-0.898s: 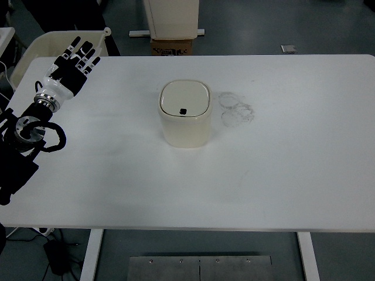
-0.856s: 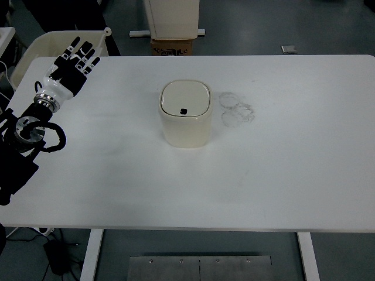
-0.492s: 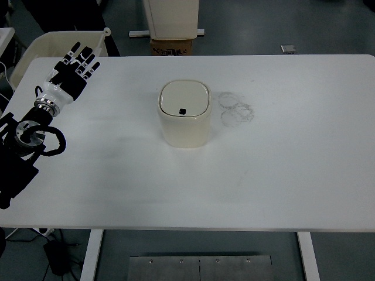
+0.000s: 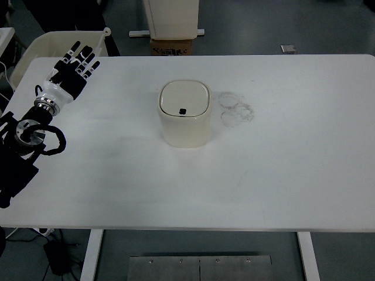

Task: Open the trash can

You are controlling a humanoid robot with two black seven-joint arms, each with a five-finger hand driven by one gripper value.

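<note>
White table (image 4: 281, 175) bears lidded trash can (image 4: 184, 114) beside ring stains (image 4: 236, 108).

We've got a cream trash can (image 4: 184, 114) sitting lid-closed mid white table (image 4: 281, 175), some ring smudges (image 4: 236, 108) just to its right, and the left hand (image 4: 70, 73) with fingers spread flat over the far-left corner, well apart from it.

The white table (image 4: 263, 175) carries one cream trash can (image 4: 184, 114), lid closed. Faint ring marks (image 4: 236, 109) lie just beside it.
</note>
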